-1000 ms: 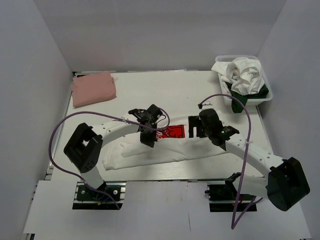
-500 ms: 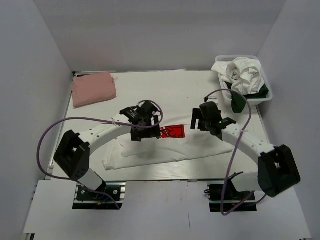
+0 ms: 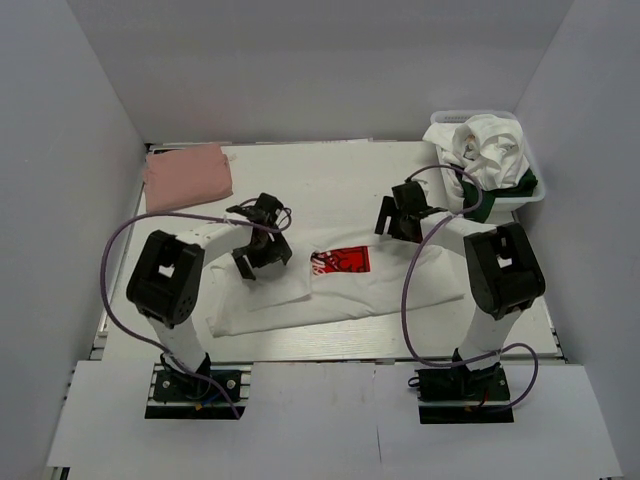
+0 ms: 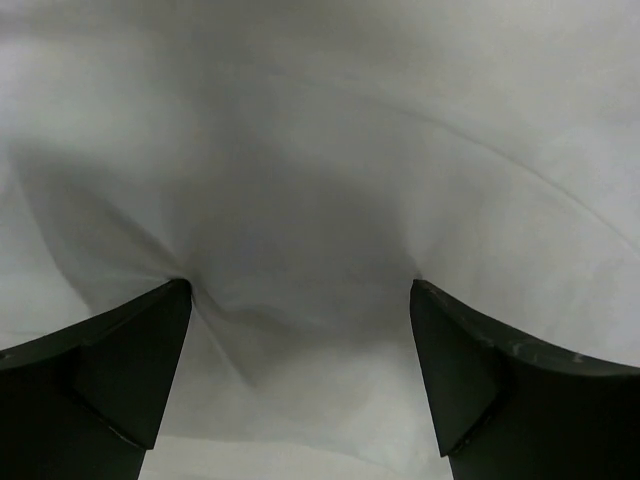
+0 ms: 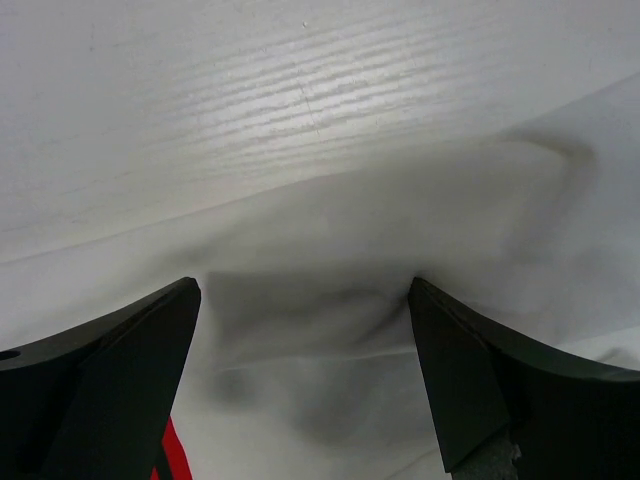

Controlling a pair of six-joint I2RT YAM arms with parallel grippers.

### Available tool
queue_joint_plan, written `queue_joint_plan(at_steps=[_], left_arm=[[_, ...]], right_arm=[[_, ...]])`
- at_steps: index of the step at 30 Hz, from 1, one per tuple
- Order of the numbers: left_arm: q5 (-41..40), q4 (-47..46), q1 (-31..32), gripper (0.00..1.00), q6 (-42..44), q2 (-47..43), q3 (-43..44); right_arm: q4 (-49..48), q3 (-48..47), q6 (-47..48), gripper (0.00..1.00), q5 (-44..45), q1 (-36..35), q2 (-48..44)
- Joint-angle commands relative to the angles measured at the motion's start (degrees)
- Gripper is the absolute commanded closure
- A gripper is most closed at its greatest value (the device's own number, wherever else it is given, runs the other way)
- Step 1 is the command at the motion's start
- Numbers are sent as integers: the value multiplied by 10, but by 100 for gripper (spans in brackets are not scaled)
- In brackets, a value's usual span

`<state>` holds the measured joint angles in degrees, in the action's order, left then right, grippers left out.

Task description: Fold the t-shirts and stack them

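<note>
Left gripper (image 4: pixel 300 288): jaws spread wide, tips touching the white t-shirt (image 3: pixel 330 295), nothing pinched. Right gripper (image 5: pixel 303 285): jaws equally spread, over its upper edge.

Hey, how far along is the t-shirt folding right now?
Done: one salmon-pink tee lies folded at the far left corner of the table. In hand: the white tee with the red print lies mid-table, folded into a long band; the left gripper and right gripper hover open over it, gripping nothing. Left: finishing that fold, stacking it, and the crumpled white and dark green tees in the basket.
</note>
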<state>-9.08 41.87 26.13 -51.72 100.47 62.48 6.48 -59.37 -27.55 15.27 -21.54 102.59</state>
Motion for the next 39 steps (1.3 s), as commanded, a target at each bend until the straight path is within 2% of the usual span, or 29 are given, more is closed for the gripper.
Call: queue_joint_plan(at_steps=[1, 4, 5, 7, 8, 10, 11, 12, 13, 14, 15, 16, 18, 19, 20, 22, 29, 32, 36, 37, 39], left_arm=[[17, -55, -18, 0, 14, 77, 45], [-6, -42, -23, 0, 26, 125, 114], [-6, -36, -28, 0, 36, 159, 134], [-25, -28, -34, 0, 50, 224, 248], [-25, -28, -34, 0, 66, 224, 249], [-31, 4, -34, 0, 95, 318, 380], [-31, 29, -34, 0, 112, 355, 492], [-10, 43, -34, 0, 124, 395, 556], [11, 44, -34, 0, 162, 476, 617], [43, 31, -34, 0, 182, 513, 671], [106, -3, -34, 0, 188, 545, 758], [140, -41, -34, 0, 193, 568, 778], [213, -161, -34, 0, 172, 587, 759], [232, -192, -34, 0, 162, 587, 752], [238, -214, -34, 0, 143, 592, 752], [238, -244, -34, 0, 136, 605, 767], [207, -308, -34, 0, 117, 607, 772], [237, -361, -34, 0, 100, 616, 783], [248, -375, -34, 0, 94, 618, 813], [248, -369, -34, 0, 110, 593, 813], [226, -350, -34, 0, 134, 553, 813]], right_arm=[[-30, -5, 9, 9, -30, 5, 37], [21, 7, 0, 9, -31, 0, 40], [27, 31, -4, 9, -32, 1, 18], [49, 93, -21, 9, -71, -6, -38], [56, 112, -25, 9, -81, -8, -39], [78, 167, -35, 9, -114, -30, -115], [81, 205, -35, 9, -122, -48, -136], [85, 224, -32, 9, -145, -58, -200], [90, 255, -30, 9, -146, -82, -219], [105, 274, -21, 9, -205, -108, -233], [114, 281, 12, 9, -215, -127, -264], [126, 284, 15, 9, -222, -172, -272], [164, 288, 23, 9, -247, -200, -292], [168, 288, 20, 9, -256, -236, -304], [162, 290, 27, 9, -316, -249, -317], [142, 295, 43, 9, -369, -276, -344], [103, 254, 99, 9, -365, -299, -407], [74, 248, 113, 9, -369, -298, -452], [47, 249, 83, 9, -304, -294, -490], [65, 247, 73, 9, -226, -293, -496], [85, 232, 43, 9, -173, -292, -498]])
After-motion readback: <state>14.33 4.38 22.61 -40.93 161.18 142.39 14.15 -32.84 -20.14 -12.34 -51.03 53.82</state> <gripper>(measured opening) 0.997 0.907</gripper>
